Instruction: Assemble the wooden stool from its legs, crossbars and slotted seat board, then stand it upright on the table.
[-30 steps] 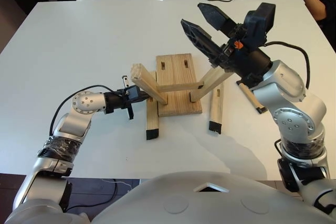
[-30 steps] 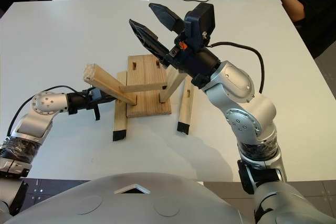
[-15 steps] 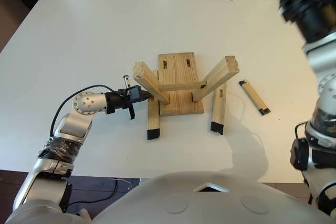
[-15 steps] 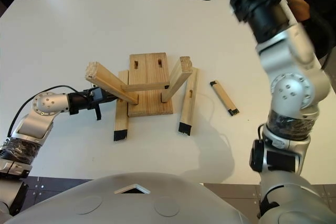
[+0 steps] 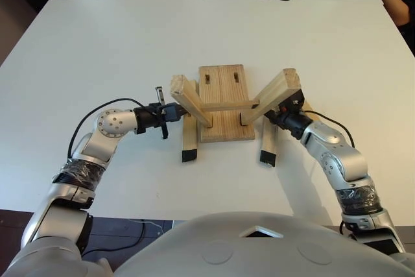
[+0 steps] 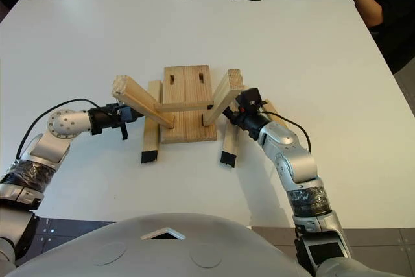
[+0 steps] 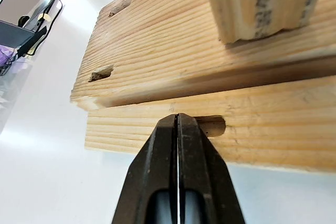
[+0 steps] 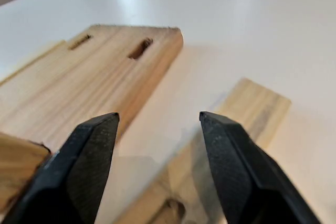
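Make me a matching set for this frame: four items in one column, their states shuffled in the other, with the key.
Items:
1. left gripper
2. right gripper
3. seat board
4. crossbar

States:
A. lying flat, slots facing up
B. fingers open
C. bridging the two tilted legs
D. fingers shut

Pairs: 1-D, 2-B, 3-A, 4-C
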### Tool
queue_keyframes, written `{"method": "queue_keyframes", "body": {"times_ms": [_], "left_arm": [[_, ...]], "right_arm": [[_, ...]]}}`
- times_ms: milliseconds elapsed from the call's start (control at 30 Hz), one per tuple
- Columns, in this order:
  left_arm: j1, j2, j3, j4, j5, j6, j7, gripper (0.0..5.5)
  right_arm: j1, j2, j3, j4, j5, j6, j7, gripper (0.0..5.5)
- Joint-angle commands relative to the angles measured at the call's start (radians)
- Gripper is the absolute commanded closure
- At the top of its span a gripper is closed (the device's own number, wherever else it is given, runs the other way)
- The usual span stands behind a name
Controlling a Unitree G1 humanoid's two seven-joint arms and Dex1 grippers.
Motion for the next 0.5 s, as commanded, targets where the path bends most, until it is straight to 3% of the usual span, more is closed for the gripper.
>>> {"method": "queue_keyframes", "body": {"times_ms": [33,300,500], "left_arm": [[0.024,0.085,-0.084,0.292,0.205,0.026,0.031,5.5],[-0.018,0.111,-0.069,0.423,0.14,-0.062,-0.001,5.5],[-0.032,0.071,-0.012,0.326,-0.029,-0.029,-0.094,5.5]], "right_arm": [[0.047,-0.13,0.035,0.078,-0.123,0.002,0.077,2.68],[0.124,-0.31,-0.08,0.087,-0.158,-0.086,0.2,2.68],[0.113,-0.332,-0.156,0.041,-0.156,-0.104,0.222,2.68]]}}
